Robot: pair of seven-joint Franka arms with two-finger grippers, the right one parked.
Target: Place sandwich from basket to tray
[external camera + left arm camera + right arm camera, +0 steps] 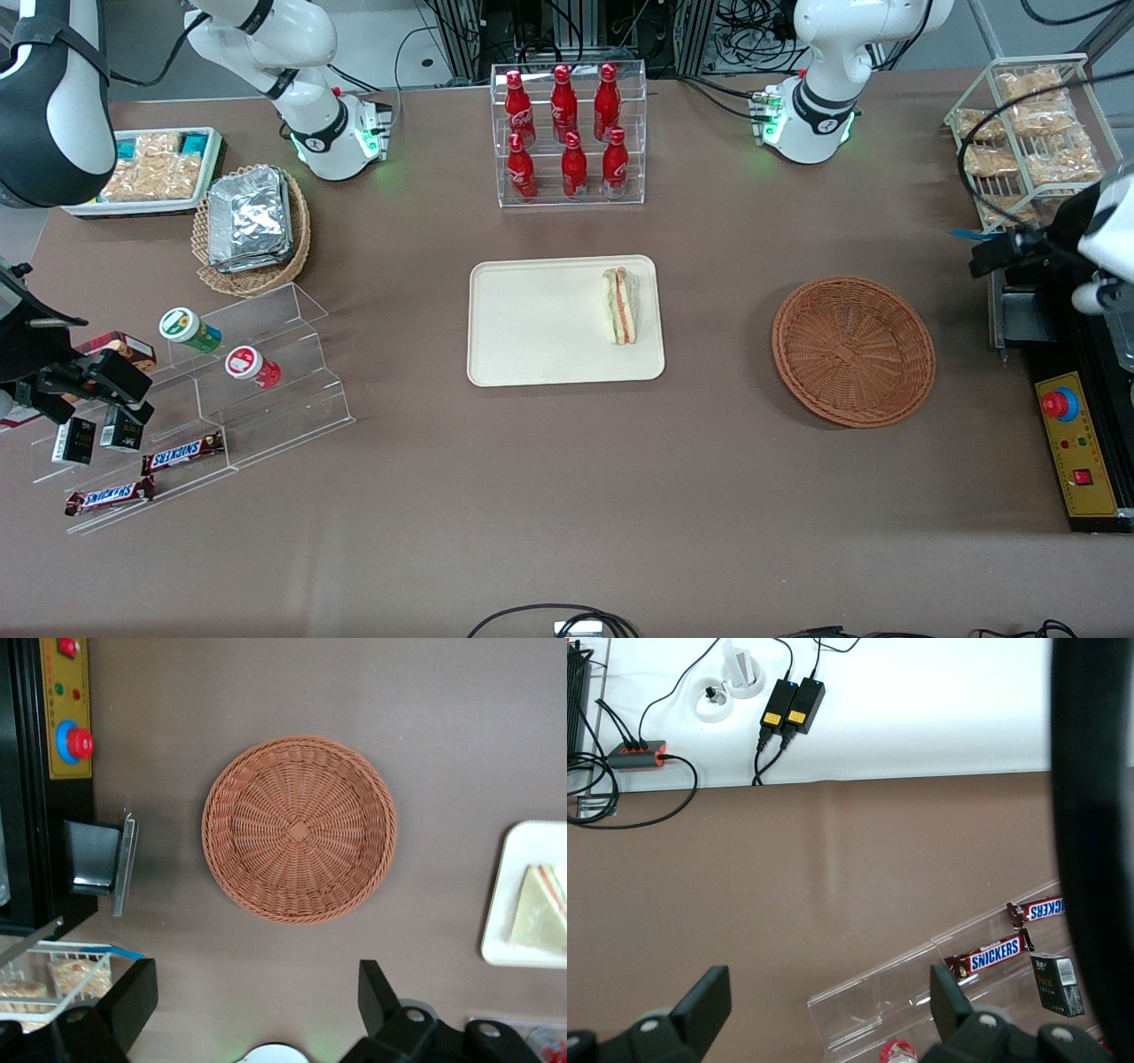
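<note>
We start with the brown-covered table (pixel 567 496), which carries everything. The largest task item is the flat cream-beige rectangular tray (pixel 532 323) with rounded corners and a low rim, lying mid-table in front of the clear rack of red bottles (pixel 569 133). Toward the working arm's end lies the round, shallow, reddish-brown woven wicker basket (pixel 853 350); the left wrist view shows its bowl (pixel 299 829) holding nothing.

The small triangular wedge sandwich (pixel 619 306) of pale bread with green and orange-red filling rests on the tray, near the rim that faces the basket. The left wrist view shows part of it (pixel 540 917) there too.

We judge the transfer complete: the sandwich is in the tray, well apart from the basket. The left arm's gripper (pixel 252 1005) hangs high above the table just beside the basket, its fingers (pixel 133 997) spread wide with nothing between them. In our judgement the next move calls only for holding clear or retreating; no further grasp is needed.

Limits of view:
- In the front view the working arm is cut off at the frame edge, but we can make out the gripper there.
- The left wrist view cuts off most of the tray and part of the sandwich.
- We cannot confirm any clear wrap on the sandwich.
</note>
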